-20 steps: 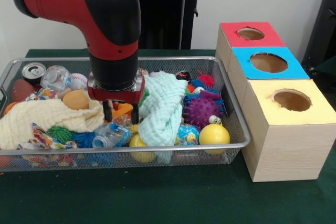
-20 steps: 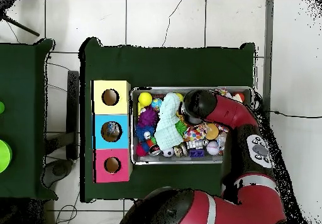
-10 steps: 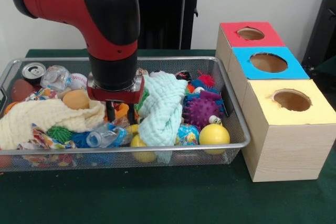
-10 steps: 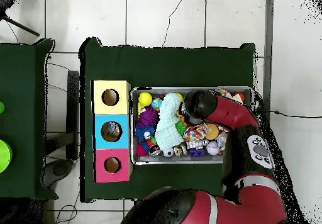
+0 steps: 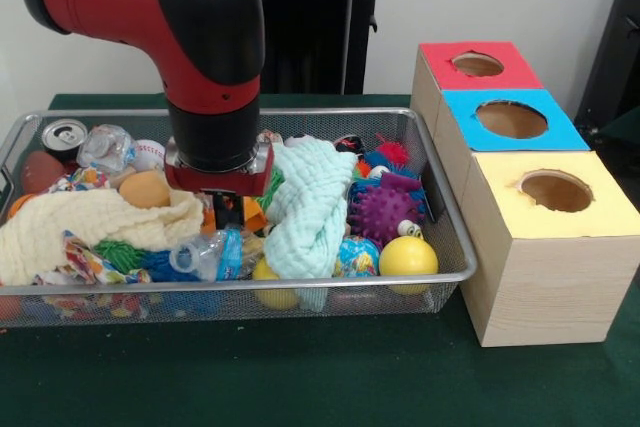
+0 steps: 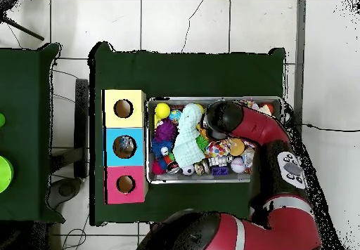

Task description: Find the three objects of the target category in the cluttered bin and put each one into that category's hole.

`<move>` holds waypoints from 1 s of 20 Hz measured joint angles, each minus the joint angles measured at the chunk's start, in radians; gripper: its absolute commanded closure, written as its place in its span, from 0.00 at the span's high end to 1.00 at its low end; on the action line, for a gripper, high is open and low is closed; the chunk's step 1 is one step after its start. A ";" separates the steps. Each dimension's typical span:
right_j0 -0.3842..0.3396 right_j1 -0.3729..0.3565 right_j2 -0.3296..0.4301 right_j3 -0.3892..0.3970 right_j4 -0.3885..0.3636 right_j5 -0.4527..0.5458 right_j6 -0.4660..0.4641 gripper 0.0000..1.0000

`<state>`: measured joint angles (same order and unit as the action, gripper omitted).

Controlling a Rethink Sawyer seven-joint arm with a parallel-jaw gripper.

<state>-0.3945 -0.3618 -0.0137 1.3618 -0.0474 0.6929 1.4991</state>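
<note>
2 green-covered tables (image 6: 190, 71) stand on white floor tiles (image 6: 211, 22); the front view shows only a bit of the second. No writing can be read anywhere. 3 boxes, yellow (image 5: 545, 247), blue (image 5: 510, 119) and red (image 5: 475, 65), sit beside the wire bin (image 5: 450, 247). The gripper (image 5: 228, 215) is down among the clutter by an orange thing (image 5: 250, 215), between the cream cloth (image 5: 90, 227) and mint cloth (image 5: 310, 207); whether it holds anything I cannot tell.

We see a wire-mesh metal bin (image 5: 440, 209) holding soft, textured cloths (image 5: 315, 202). The boxes (image 5: 545, 277) show matt wood grain. The yellow ball (image 5: 408, 256) looks glossy.
</note>
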 measured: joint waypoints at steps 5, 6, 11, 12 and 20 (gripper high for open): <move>-0.004 -0.010 0.001 0.005 -0.001 -0.001 0.000 0.00; -0.003 -0.012 0.001 0.006 -0.001 -0.001 0.000 0.00; -0.001 -0.040 0.001 0.009 -0.002 -0.001 0.000 0.00; 0.000 -0.046 0.001 0.009 -0.003 -0.001 0.000 0.00; 0.008 -0.090 0.001 0.009 -0.005 0.000 0.000 0.00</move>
<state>-0.3860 -0.4513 -0.0130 1.3708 -0.0519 0.6925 1.4991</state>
